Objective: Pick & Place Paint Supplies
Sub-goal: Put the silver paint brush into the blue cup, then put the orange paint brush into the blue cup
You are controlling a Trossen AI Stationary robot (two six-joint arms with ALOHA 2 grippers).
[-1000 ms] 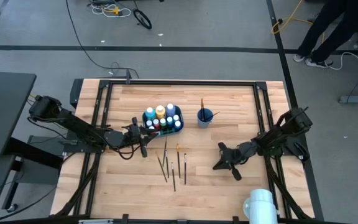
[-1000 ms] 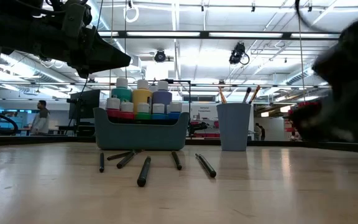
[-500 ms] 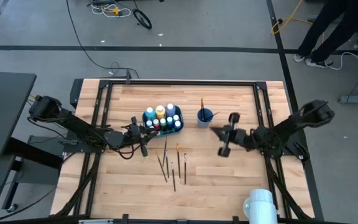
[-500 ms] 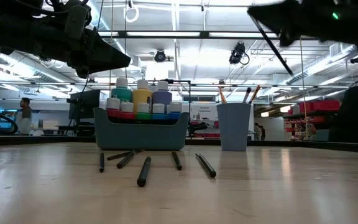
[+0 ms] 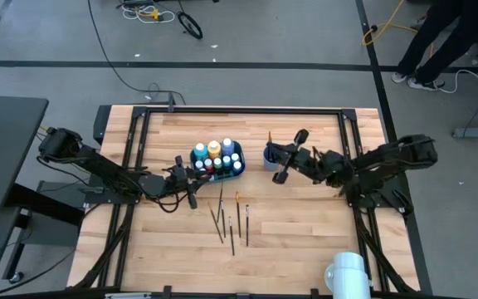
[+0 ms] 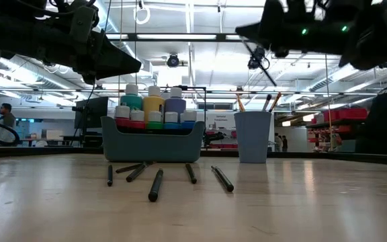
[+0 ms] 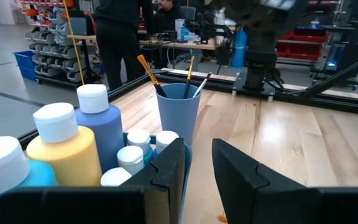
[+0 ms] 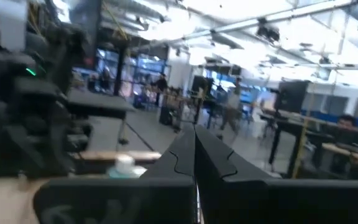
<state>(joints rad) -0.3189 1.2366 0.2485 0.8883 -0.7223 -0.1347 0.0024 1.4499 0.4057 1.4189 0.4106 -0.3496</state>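
Six paintbrushes (image 5: 231, 218) lie loose on the bench (image 5: 305, 241) in front of the teal bin (image 6: 153, 144). The bin holds the white-capped paint bottles (image 5: 218, 156) packed upright. A few more brushes (image 6: 269, 102) stand in the blue cup (image 6: 252, 138) just beside the bin.

One more thin dark line, which I take for a brush (image 6: 264, 67), slants down from the right end effector (image 5: 282, 156) in the low view. The jaws are pressed together and seem to pinch it, though the wrist view does not show it clearly.

That end effector is what has changed. A second ago it sat low over the right front of the bench. It has since lifted and swung across, and now hangs just beside the cup and above its rim. I judge this to be the carry phase of one brush's placement. The next move calls for lining the handle up over the cup's mouth and then letting go.

The left end effector (image 7: 197, 177) has not moved. It rests at the bin's end with a narrow gap between its fingers, and the bin's wall is just against one of them. I cannot tell whether it actually grips the wall.
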